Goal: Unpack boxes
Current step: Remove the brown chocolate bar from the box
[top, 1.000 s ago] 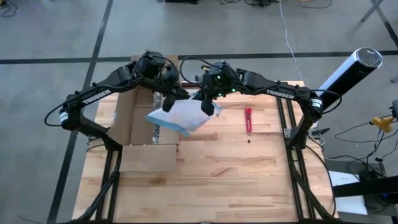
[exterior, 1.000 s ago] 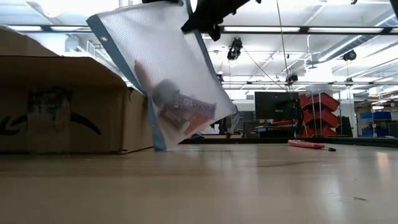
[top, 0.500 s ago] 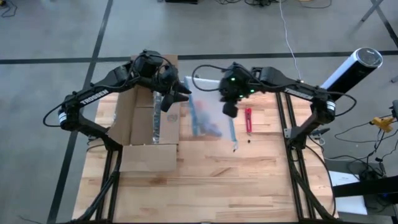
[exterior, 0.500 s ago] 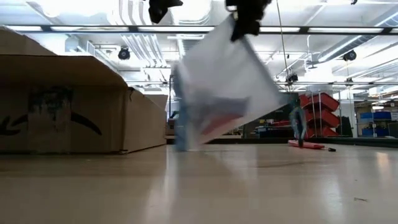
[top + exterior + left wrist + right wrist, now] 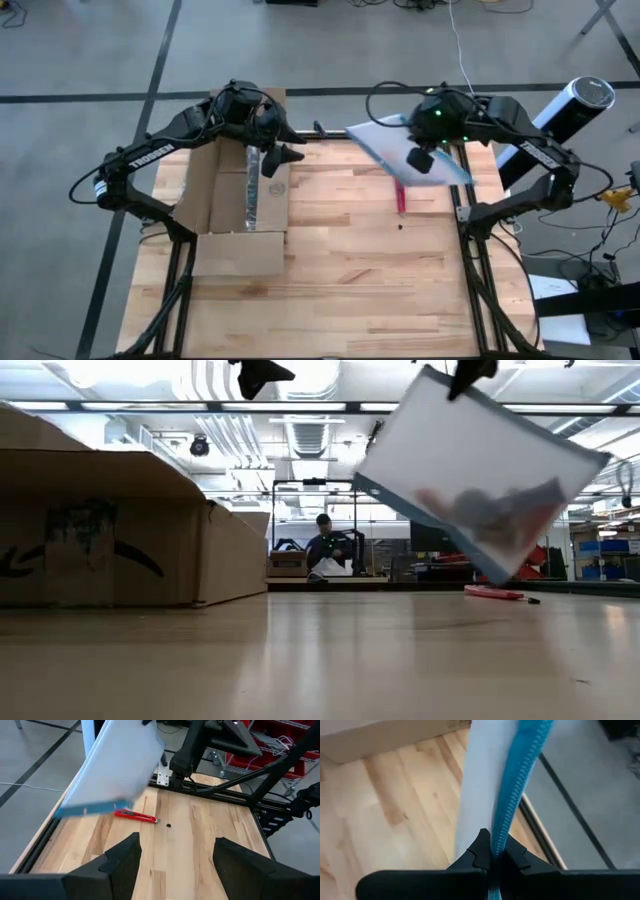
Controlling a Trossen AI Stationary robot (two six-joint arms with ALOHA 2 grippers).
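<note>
Currently my right gripper [image 5: 420,160] is pinched tight on the blue zipper edge of one clear pouch [image 5: 480,485], which I hold in the air above the table's [image 5: 340,250] right side, over one red tool [image 5: 399,196]. My left gripper [image 5: 272,160] hangs over the one open cardboard box [image 5: 235,190] on the table's left, fingers [image 5: 117,862] spread apart and gripping nothing. One person [image 5: 325,550] sits in the room behind.
</note>
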